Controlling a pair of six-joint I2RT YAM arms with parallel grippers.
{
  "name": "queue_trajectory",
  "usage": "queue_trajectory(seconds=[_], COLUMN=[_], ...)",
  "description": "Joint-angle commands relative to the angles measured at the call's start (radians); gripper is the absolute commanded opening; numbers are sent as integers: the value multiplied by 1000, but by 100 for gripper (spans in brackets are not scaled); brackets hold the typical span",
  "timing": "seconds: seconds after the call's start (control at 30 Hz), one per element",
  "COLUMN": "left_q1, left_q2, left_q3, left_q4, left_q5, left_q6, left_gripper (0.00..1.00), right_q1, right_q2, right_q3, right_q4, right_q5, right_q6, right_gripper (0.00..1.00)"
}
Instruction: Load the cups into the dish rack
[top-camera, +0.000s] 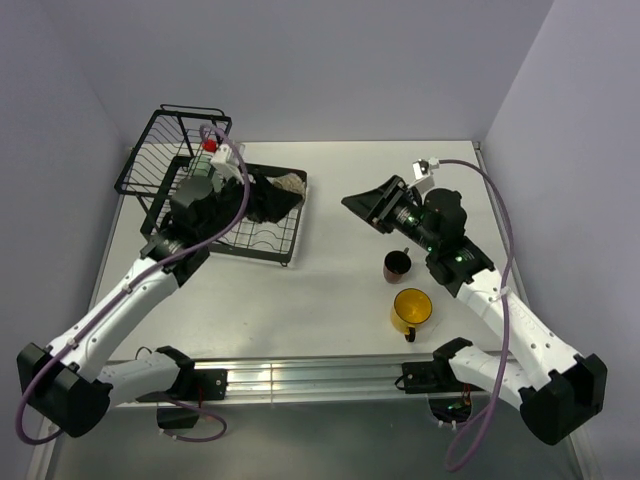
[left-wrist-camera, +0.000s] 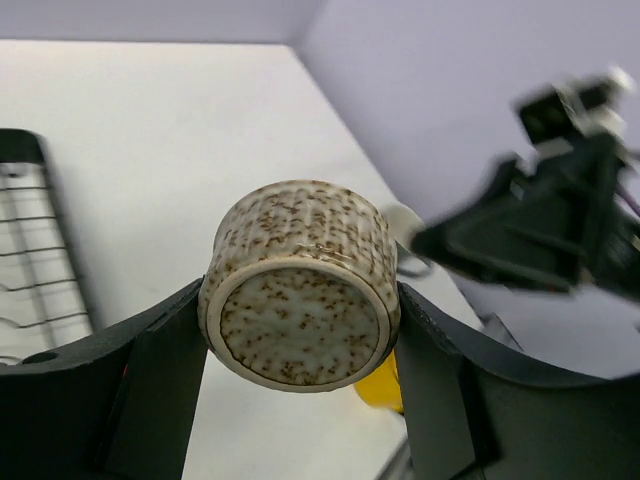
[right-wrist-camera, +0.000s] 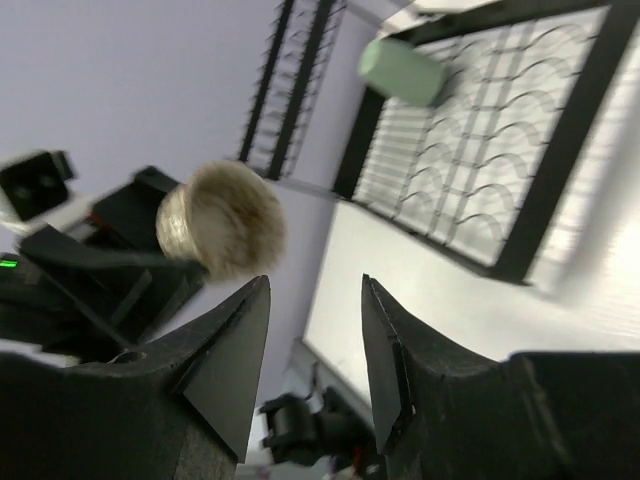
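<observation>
We see the left gripper (left-wrist-camera: 300, 340) clamped on the beige speckled cup (left-wrist-camera: 298, 240). One black finger (left-wrist-camera: 160, 380) presses on each side of it, and the cup is tipped so that its round base faces the wrist camera. From above, this cup (top-camera: 291, 184) shows at the far right corner of the dish rack (top-camera: 262, 240), over the flat tray part. It hangs well above the wires.

The rack is on the far left of the table (top-camera: 330, 330), with its taller basket section (top-camera: 165, 150) further left and further back.

The pale green cup (right-wrist-camera: 400, 70) stands on end among the curved slots of the tray. We only find it in the right wrist view. From above, the left arm seems to cover it.

The right gripper (top-camera: 362, 203) is right of the rack and well apart from it, pointing left towards the speckled cup. Its jaws are moderately apart with nothing between them, and through the gap (right-wrist-camera: 315, 300) we see only the table, the wall and the other arm beyond.

The small dark brown mug (top-camera: 397, 265) stands upright on the table, near the right arm. The yellow mug (top-camera: 411, 310) stands just nearer than it, with its handle turned to the near side. Neither gripper touches these two.
</observation>
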Motion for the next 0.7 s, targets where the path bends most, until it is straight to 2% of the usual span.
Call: queue_trajectory(seconds=[0.0,0.03,0.17,0.23,0.37,0.4,0.5,0.67], left_q1=[10,10,1,1,1,1,5,39], left_q2=[84,115,336,421,709,753,883,1039], left_q3=[180,214,387,502,744,827,951,1068], left_q4=[-190,-269,-412,-468,-678,-701,-759,-804], left_q5=[-267,-355,-541,-589,-724,-734,-778,-754], left_q6=[67,87,143,166,186,193,198,199], left_gripper=[0,0,0,0,0,0,0,0], right_q1=[-7,-7,-7,-7,-7,-7,-7,-9], right_q2=[-68,-72,-77,-79,-62,-59,-54,-45], right_q3=[52,57,80,84,94,94,89,86], right_q4=[-117,-128,-191,-205,-232,-235,-244,-258], right_q5=[155,166,206,222,219,217,214,205], right_q6=[-102,-120,-162,-180,-211,-215,-234,-258], right_gripper=[50,50,50,50,50,50,50,50])
